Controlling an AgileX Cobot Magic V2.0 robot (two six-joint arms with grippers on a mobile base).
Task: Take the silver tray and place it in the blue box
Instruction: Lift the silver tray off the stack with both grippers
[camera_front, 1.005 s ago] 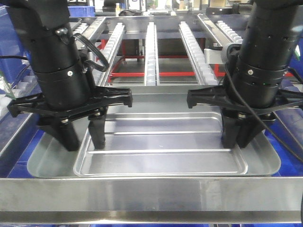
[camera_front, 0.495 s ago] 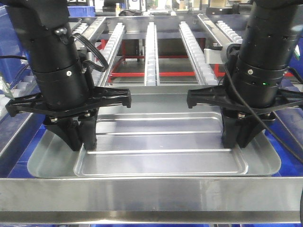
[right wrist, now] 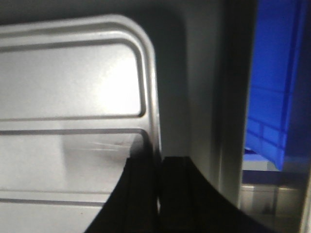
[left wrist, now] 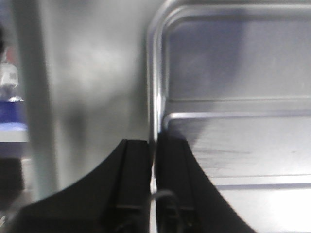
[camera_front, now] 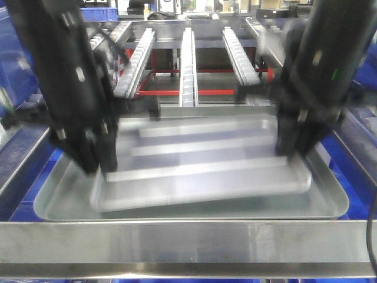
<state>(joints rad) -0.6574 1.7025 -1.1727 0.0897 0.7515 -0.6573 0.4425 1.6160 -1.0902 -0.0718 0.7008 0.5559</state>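
- Three roller rails run side by side away from the camera. Each one carries a row of white rollers in a bright metal channel.
- A metal crossbar joins the far ends of the rails.
- A red frame of horizontal and upright bars sits below the rails and shows through the gaps between them.
- A brushed steel bar spans the full width of the foreground.
- Blue bins stand at the far end, upper left, behind the rails.
- The space under the rails is lit well enough for the red frame to be made out.
- Lighting is diffuse and leaves soft, pale highlights on the metal surfaces.
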